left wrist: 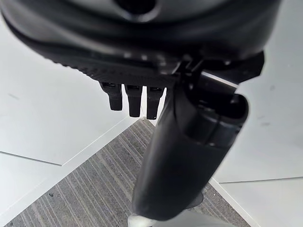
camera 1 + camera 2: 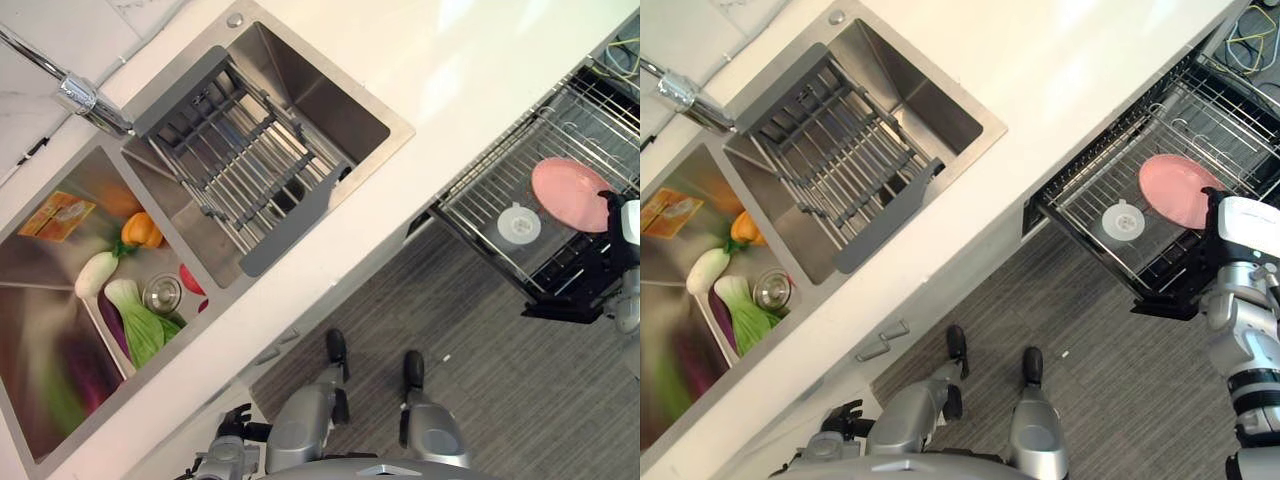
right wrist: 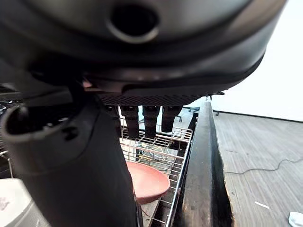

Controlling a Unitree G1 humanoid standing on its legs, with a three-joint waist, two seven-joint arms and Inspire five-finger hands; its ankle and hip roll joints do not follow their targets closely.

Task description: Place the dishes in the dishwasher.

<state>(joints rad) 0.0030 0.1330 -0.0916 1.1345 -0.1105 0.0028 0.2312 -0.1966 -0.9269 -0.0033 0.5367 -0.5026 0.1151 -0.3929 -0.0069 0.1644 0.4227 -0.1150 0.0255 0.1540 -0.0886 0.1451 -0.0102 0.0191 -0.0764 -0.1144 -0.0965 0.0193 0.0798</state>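
Observation:
A pink plate (image 2: pixel 570 193) lies tilted in the pulled-out wire rack (image 2: pixel 480 190) of the dishwasher at the right, with a small white round dish (image 2: pixel 519 224) beside it. My right hand (image 2: pixel 1218 225) hovers at the plate's near edge. In the right wrist view its fingers (image 3: pixel 150 118) hang straight over the pink plate (image 3: pixel 149 182) and hold nothing. My left hand (image 2: pixel 232 425) hangs low by the cabinet front. Its fingers (image 1: pixel 134 97) are relaxed and empty.
A double sink is set in the white counter (image 2: pixel 450 70). A grey drain rack (image 2: pixel 245 160) spans the right basin. The left basin holds an orange pepper (image 2: pixel 142 230), a white radish (image 2: pixel 95 272) and a green cabbage (image 2: pixel 140 320). A faucet (image 2: pixel 90 100) stands behind. Grey striped floor (image 2: pixel 480 350) lies below.

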